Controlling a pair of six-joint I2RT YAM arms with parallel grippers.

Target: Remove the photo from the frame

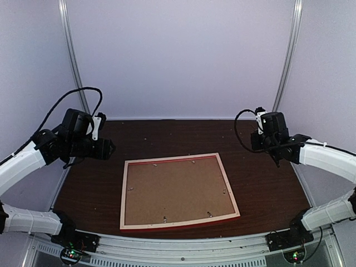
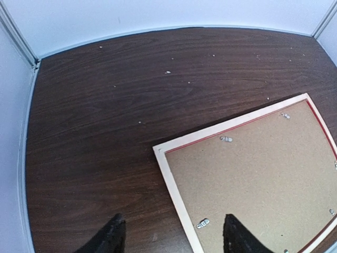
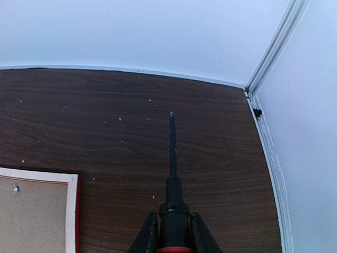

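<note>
The frame (image 1: 172, 158) lies face-down mid-bench toward the near edge, backing board (image 1: 178, 192) up. Spread left fingers (image 2: 113, 237) hover nearest, beside its far-left corner; right fingers (image 3: 149, 234) clench a thin black tool (image 3: 171, 147).

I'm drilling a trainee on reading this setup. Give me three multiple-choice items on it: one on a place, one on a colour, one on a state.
1. Where is the frame?
A) lying flat on the table
B) leaning on the rear wall
C) lifted in the air

2. What colour is the backing board that faces up inside it?
A) blue
B) brown
C) green

3. How is the right gripper?
A) open and empty
B) shut on a thin black tool
C) pressing on the frame

Key: 1 A, its pale rim rests flat on the dark wood. 2 B, the board is plain brown. 3 B, the right wrist view shows both fingers clamped on the tool, over bare table.
</note>
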